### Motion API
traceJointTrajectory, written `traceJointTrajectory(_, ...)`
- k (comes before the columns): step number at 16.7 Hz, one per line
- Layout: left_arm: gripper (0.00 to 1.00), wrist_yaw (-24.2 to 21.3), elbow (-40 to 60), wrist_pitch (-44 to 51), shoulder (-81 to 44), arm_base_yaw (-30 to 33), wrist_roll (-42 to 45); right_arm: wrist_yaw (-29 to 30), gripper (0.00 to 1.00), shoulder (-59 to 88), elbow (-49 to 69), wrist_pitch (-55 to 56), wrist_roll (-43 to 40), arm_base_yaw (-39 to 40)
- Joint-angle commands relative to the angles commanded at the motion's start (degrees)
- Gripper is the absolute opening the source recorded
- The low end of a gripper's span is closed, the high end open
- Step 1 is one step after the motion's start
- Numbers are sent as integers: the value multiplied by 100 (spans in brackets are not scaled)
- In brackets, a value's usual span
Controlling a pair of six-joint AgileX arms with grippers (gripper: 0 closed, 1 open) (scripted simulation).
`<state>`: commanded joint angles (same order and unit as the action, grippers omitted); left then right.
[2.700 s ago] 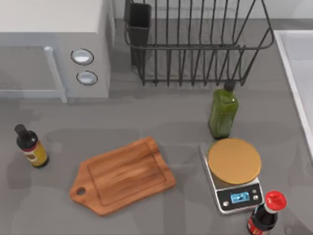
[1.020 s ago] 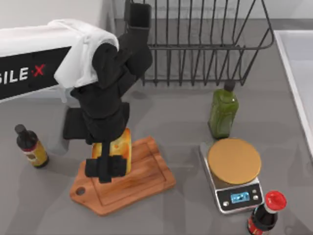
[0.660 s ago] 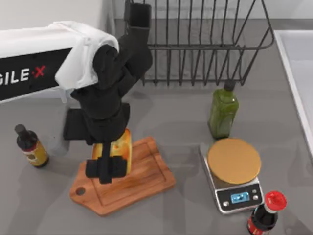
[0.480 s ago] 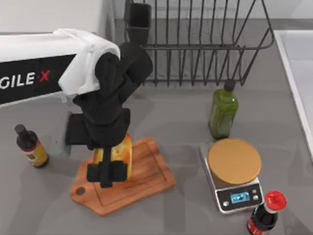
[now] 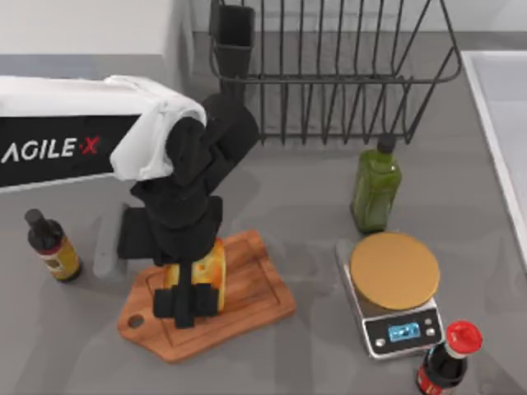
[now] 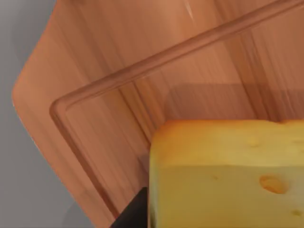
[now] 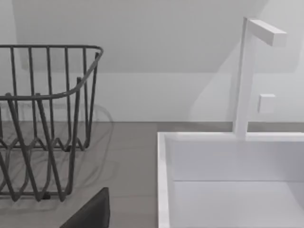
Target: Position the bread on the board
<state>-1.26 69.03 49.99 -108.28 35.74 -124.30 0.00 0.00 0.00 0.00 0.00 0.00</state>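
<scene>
Top view: L arm (AgileX lettering on its white link) reaches in from the table's left side, black wrist pointing down over the board. L gripper sits low over the board's left-centre, fingers closed on the bread, one finger each side of the loaf; pale yellow piece w/ orange crust shows just right of the wrist, above the finger tips. Whether the loaf's underside touches the wood or hangs just above it cannot be told. Board lies tilted on the grey table, handle w/ hole toward lower left, far corner toward upper right. L wrist view: bread seen close up, yellow face w/ small holes, toasted top edge; behind it the board w/ its groove and one rounded corner, a shadow on the wood just beside the loaf; a dark finger edge presses against the loaf's side. Other items, top view: small dark sauce bottle well left of the board; green bottle and silver scale w/ round tan top to the right, apart from the board; red-capped bottle near the scale's lower corner; wire dish rack at rear. R wrist view: rack, white sink and faucet; R arm parked off to the right, its claw's state cannot be told.
</scene>
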Motion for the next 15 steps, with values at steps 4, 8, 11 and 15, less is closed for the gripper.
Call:
traceJointTrajectory(4,0,-2,-23,-12,-24,0,-1,0,100,0,0,0,0,0)
traceJointTrajectory(8,30,-2,-23,-12,-24,0,-1,0,100,0,0,0,0,0)
traceJointTrajectory(11,53,-2,-23,-12,-24,0,-1,0,100,0,0,0,0,0)
traceJointTrajectory(15,83,-2,-23,-12,-24,0,-1,0,100,0,0,0,0,0)
